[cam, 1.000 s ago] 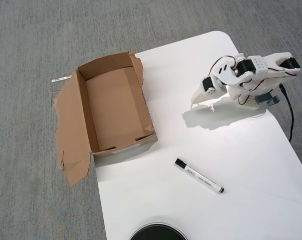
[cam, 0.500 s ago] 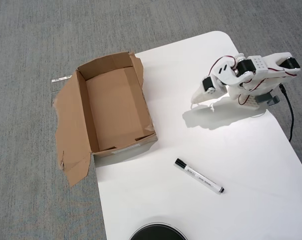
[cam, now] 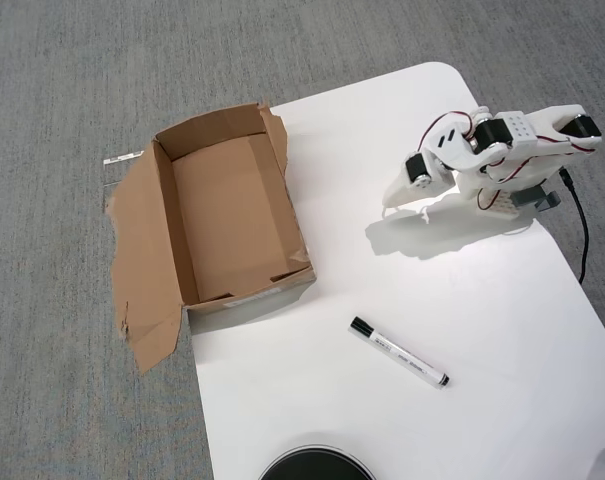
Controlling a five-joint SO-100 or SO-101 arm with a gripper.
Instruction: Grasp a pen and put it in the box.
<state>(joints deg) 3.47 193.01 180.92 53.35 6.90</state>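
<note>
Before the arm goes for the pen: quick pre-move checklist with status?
1. Pen lying free on the white table, nothing touching it: ok.
2. Box open and empty: ok.
3. Box fully supported: not ok, it overhangs the table's left edge in the overhead view.
4. Gripper clear of pen, folded near the arm base: ok.
5. Fingers open or shut: cannot tell.
6. Black round object at the bottom edge clear of the pen: ok.

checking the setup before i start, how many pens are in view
1. A slim white marker pen with a black cap lies on the white table, to the right of the brown cardboard box in the overhead view. The box interior looks empty; none appear hidden.
</note>
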